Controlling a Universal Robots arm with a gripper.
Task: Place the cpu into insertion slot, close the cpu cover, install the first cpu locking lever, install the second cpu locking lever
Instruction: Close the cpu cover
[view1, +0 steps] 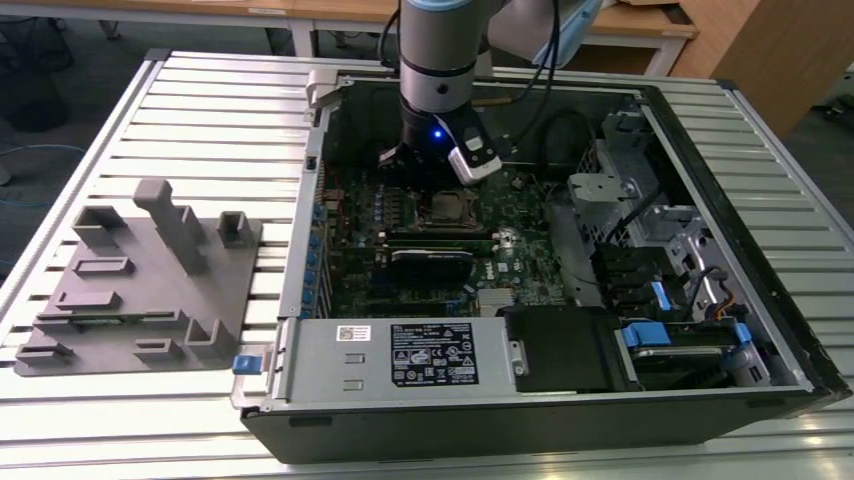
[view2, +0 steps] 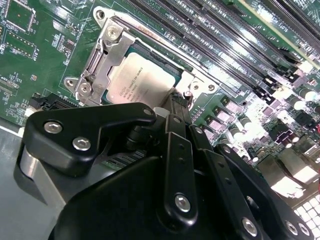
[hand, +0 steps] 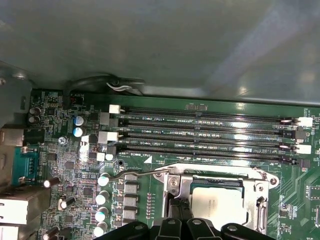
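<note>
The cpu (view2: 142, 75) (hand: 220, 205), dull silver and square, lies in the insertion slot (view1: 450, 207) on the green board. The silvery cpu cover (view2: 100, 60) (hand: 260, 212) lies flat around it as a frame. A thin wire locking lever (hand: 145, 172) runs along the socket's edge on the side of the memory slots. My gripper (view1: 427, 175) (view2: 179, 102) (hand: 178, 202) hangs low over the socket's rim beside the cpu. Its two black fingers (view2: 172, 130) are pressed together, and I see nothing between them.
The open computer case (view1: 667, 100) walls in the board on all sides. Long black memory slots (hand: 200, 132) run beside the socket, and a black card (view1: 434, 262) sits further along the board. A grey fixture block (view1: 147, 270) stands at the exterior view's left.
</note>
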